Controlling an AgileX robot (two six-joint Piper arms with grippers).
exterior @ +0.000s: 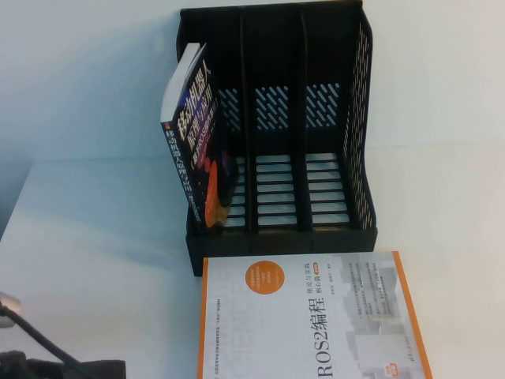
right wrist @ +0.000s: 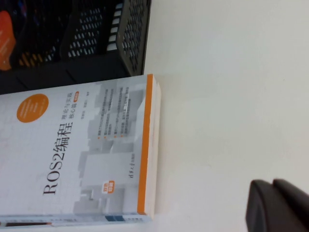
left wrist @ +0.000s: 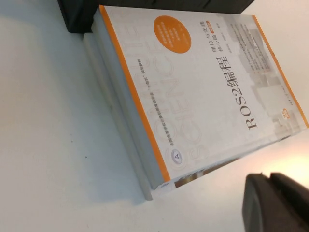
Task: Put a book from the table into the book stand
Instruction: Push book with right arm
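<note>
1. High view: a white and orange book [exterior: 312, 320] lies flat on another book, touching the front of the black book stand [exterior: 276, 126]. Its long axis runs left to right. A dark book [exterior: 193, 134] already leans in the stand's leftmost slot; the other two slots are free. Only a dark piece of the left arm [exterior: 63, 367] shows at the lower left corner; neither gripper appears here.
2. Left wrist view: the left gripper [left wrist: 277, 200] shows only as a dark tip, apart from the book's [left wrist: 193, 92] near corner. Whether its jaws are spread or closed cannot be told.
3. Right wrist view: the right gripper [right wrist: 277, 205] likewise shows only a dark tip, off the book's [right wrist: 82, 154] page edge on the stand's [right wrist: 72, 43] right side; jaw state cannot be told. Neither arm looks clearly nearer; the book sits between them, untouched
</note>
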